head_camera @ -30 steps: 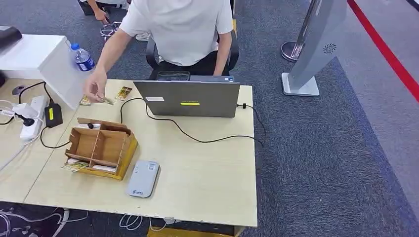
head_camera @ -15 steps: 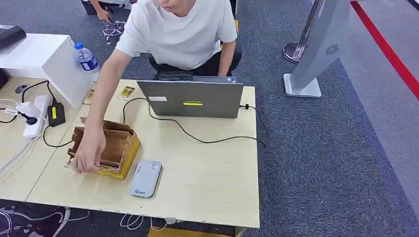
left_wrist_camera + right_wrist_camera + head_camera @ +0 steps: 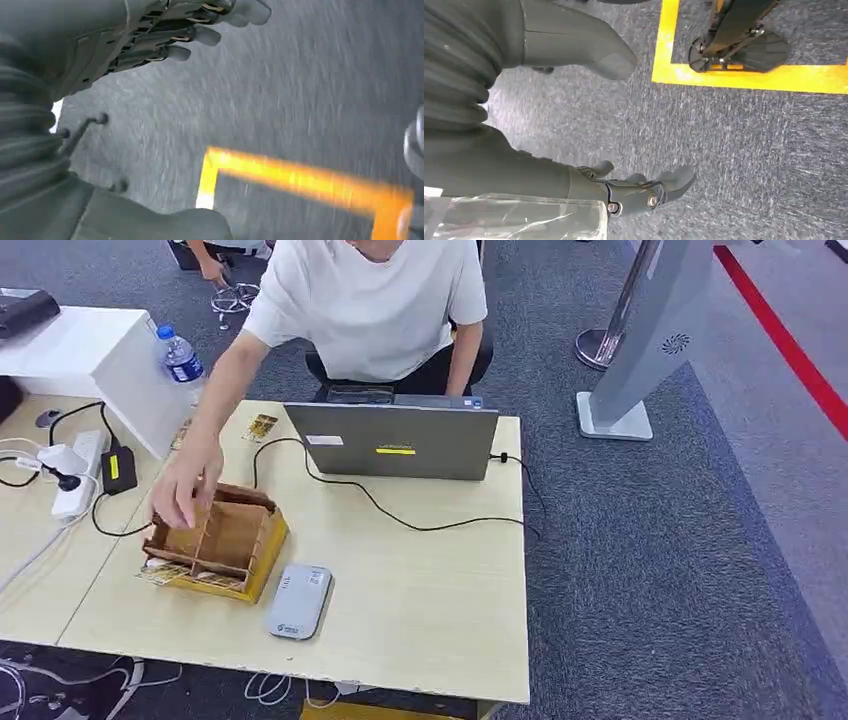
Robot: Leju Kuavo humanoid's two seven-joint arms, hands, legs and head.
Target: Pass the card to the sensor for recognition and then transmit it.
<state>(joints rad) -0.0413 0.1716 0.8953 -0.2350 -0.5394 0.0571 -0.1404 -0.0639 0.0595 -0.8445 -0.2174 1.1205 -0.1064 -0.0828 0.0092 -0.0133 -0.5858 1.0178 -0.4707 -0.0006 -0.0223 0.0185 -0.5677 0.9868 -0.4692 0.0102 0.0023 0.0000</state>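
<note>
I see both hands hanging over carpet, left hand (image 3: 165,35) and right hand (image 3: 634,187) fingers spread, holding nothing; person's hand (image 3: 185,480) over wooden box (image 3: 215,540) near bench (image 3: 420,610) front edge; sensor (image 3: 297,601) beside it.

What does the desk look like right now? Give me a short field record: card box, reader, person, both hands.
card box: brown divided cardboard box near the table's front left, cards lying in its front slots
sensor: grey card reader flat on the table, just right of the box, apart from it
person: seated behind the laptop, one hand reaching over the box's back left corner
loose cards: card left of the laptop
left hand: hanging over grey carpet, holding nothing
right hand: hanging over carpet, holding nothing
</note>
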